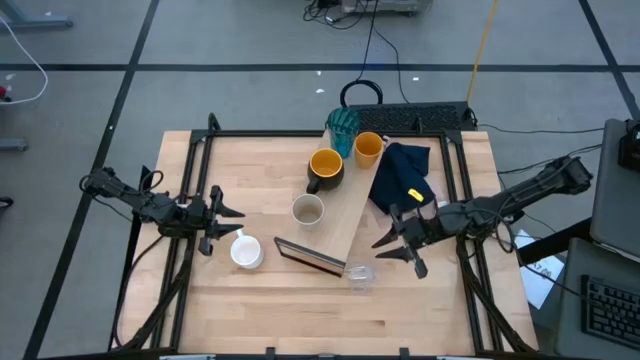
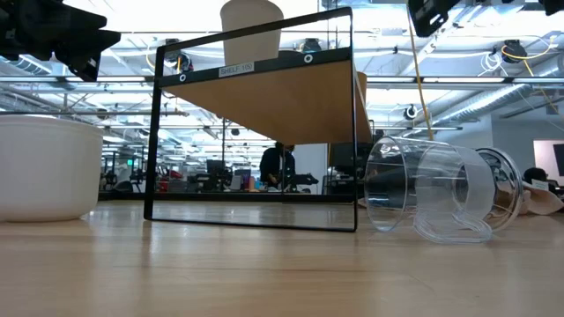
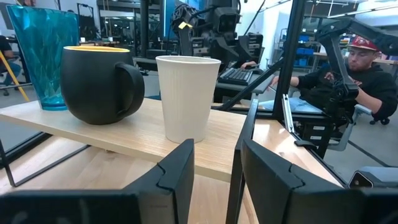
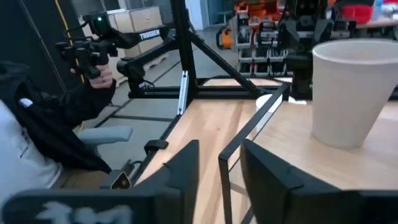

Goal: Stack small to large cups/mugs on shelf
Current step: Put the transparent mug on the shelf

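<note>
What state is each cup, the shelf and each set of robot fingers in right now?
Teal tumbler: upright on shelf.
Orange cup: upright on shelf.
Dark mug: upright on shelf.
Beige cup: upright on shelf.
White mug: upright on table.
Clear glass: lying sideways.
Left fingers: open, empty.
Right fingers: open, empty.

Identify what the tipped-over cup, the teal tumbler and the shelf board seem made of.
Tipped-over cup: clear glass or plastic, glossy; the room shows through it. Teal tumbler: translucent, likely plastic or glass, ribbed. Shelf board: light wood, matte, visible grain, on a thin dark metal frame.
</note>
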